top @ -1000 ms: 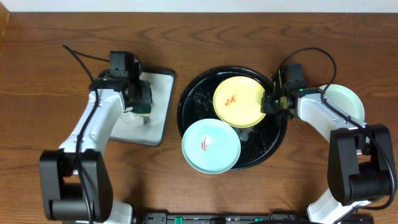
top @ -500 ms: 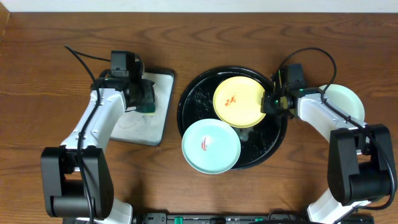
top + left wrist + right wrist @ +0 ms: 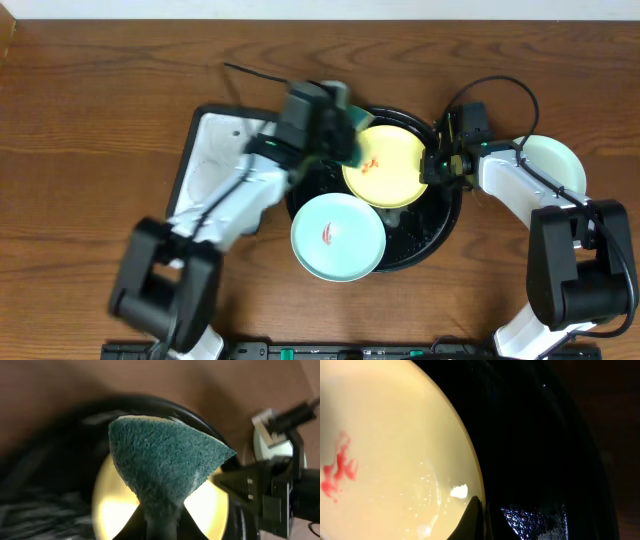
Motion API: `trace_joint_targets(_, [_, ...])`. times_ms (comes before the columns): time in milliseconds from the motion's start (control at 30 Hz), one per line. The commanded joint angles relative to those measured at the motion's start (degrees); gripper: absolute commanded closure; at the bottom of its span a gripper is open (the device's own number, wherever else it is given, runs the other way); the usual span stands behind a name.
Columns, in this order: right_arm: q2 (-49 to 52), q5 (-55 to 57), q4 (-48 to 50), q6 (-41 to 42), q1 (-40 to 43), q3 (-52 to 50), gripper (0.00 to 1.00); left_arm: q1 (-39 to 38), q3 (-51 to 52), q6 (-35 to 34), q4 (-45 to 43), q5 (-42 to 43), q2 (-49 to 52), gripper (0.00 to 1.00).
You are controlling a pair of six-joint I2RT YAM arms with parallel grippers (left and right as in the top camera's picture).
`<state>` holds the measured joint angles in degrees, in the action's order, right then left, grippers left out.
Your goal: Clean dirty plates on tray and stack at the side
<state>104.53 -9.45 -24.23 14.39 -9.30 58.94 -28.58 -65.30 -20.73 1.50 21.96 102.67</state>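
The yellow plate (image 3: 390,165) with a red smear lies in the black tray (image 3: 440,225); it also shows in the right wrist view (image 3: 395,460) and the left wrist view (image 3: 212,507). My right gripper (image 3: 432,165) is shut on its right rim (image 3: 479,510). My left gripper (image 3: 345,135) is shut on a green scouring sponge (image 3: 160,460) and holds it over the plate's left edge. A mint-green plate (image 3: 338,235) with a red smear sits at the tray's front left. Another mint-green plate (image 3: 555,160) lies on the wood at the right.
A white-grey rectangular tray (image 3: 215,150) lies left of the black tray, partly under my left arm. The black tray (image 3: 545,450) looks wet. Brown wood tabletop (image 3: 80,120) surrounds everything.
My left arm has swung right from the white-grey tray to the black tray, carrying the sponge over the yellow plate. The right arm has not moved.
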Motion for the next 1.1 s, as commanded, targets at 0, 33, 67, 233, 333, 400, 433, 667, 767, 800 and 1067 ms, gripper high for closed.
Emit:
trace_joint_targets(0, [0.4,-0.5,-0.8,-2.1,-0.6,0.6,0.99,-2.3,-0.5,-6.8,-3.1,-1.2,5.3,0.93])
trace_joint_targets(33, [0.4,-0.5,-0.9,-2.8,-0.6,0.6,0.99,-2.9,-0.5,-8.9,-5.0,-1.2,6.9,0.93])
trace_joint_targets(67, [0.4,-0.5,-1.0,-3.4,-0.6,0.6,0.99,-3.5,-0.5,-10.8,-6.6,-0.9,8.2,0.93])
trace_joint_targets(233, [0.4,0.1,-1.3,-5.1,-1.5,0.6,0.99,-5.0,-0.5,-20.2,-12.7,0.7,13.2,0.93])
trace_joint_targets(333, [0.4,0.2,-1.3,-5.1,-2.0,0.6,0.99,-5.0,-0.5,-21.0,-12.2,-0.9,15.8,0.93])
trace_joint_targets(400, [0.4,0.2,-1.3,-5.0,-2.1,0.6,0.99,-4.3,-0.5,-18.5,-10.2,-2.4,17.5,0.93])
trace_joint_targets(433, [0.4,0.2,-1.5,-5.0,-2.2,0.6,0.99,-3.8,-0.5,-16.9,-9.2,-2.6,18.1,0.93])
trace_joint_targets(667, [0.4,0.2,-2.4,-5.0,-2.2,0.6,0.99,-0.3,-2.4,-10.3,3.6,-5.4,18.0,0.93])
trace_joint_targets(767, [0.4,0.2,-2.3,-5.0,-2.2,0.6,0.99,0.1,-5.3,-10.4,11.5,-9.2,18.0,0.93])
trace_joint_targets(800, [0.4,0.2,-2.3,-5.0,-2.2,0.6,0.99,0.0,-6.5,-10.3,13.4,-9.6,18.0,0.93])
trace_joint_targets(1067, [0.4,0.3,-2.3,-5.1,-2.2,0.6,0.99,-2.8,-10.3,-20.4,15.1,-7.5,18.1,0.92])
